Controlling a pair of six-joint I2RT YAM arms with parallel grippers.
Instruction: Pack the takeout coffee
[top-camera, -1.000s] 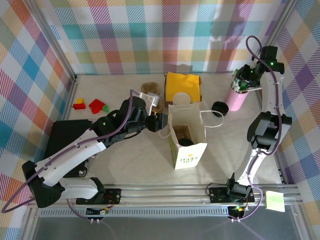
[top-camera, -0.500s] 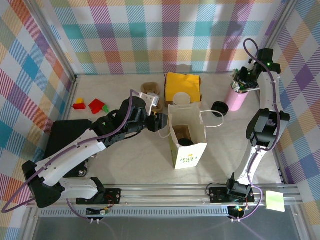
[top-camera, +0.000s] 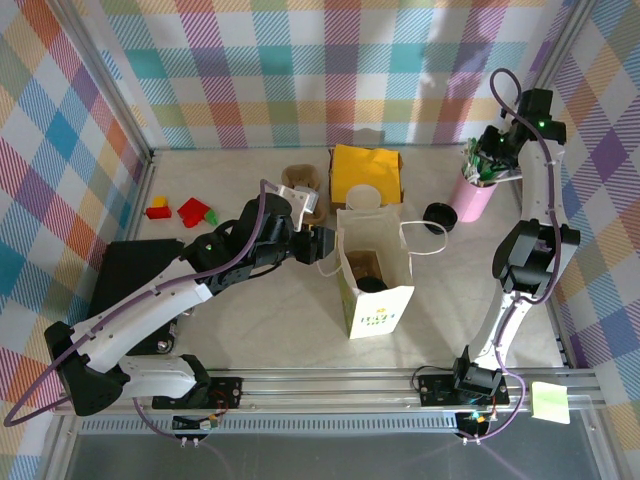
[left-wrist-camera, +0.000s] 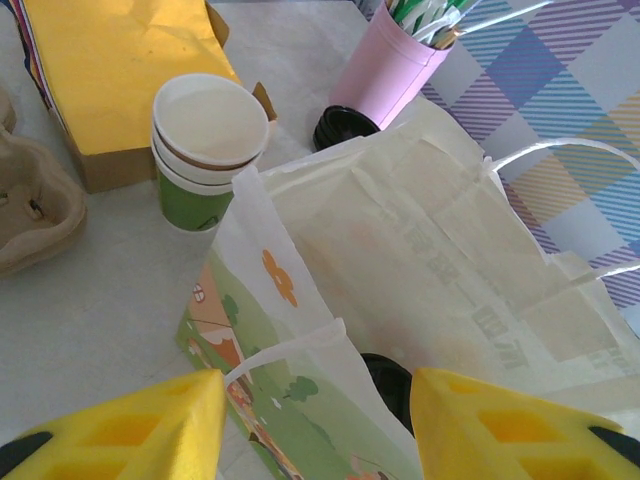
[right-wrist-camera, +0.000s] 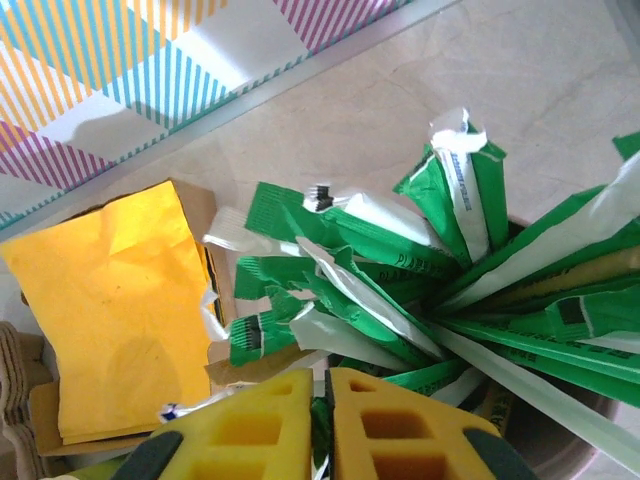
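Observation:
The takeout coffee (top-camera: 363, 197) is a cup with a black lid. It stands inside the open paper bag (top-camera: 375, 270). My left gripper (top-camera: 322, 245) is at the bag's left wall. Its jaws are open, with the bag's edge and white handle (left-wrist-camera: 290, 350) between them (left-wrist-camera: 318, 385). A dark round lid (left-wrist-camera: 388, 378) shows inside the bag. My right gripper (top-camera: 485, 160) is over the pink holder (top-camera: 475, 195), shut (right-wrist-camera: 328, 378) on a green wrapped stick (right-wrist-camera: 322, 430).
A black lid (top-camera: 438, 215) lies right of the bag. The brown pulp tray (top-camera: 303, 185) sits behind my left wrist. Red, yellow and green blocks (top-camera: 185, 212) lie at far left, with a black box (top-camera: 125, 280) nearer. Several green-and-white wrapped sticks (right-wrist-camera: 440, 290) fan out of the holder.
My right gripper has closed on a wrapped stick in the pink holder, and its wrist has shifted slightly. The left arm and the bag have not moved.

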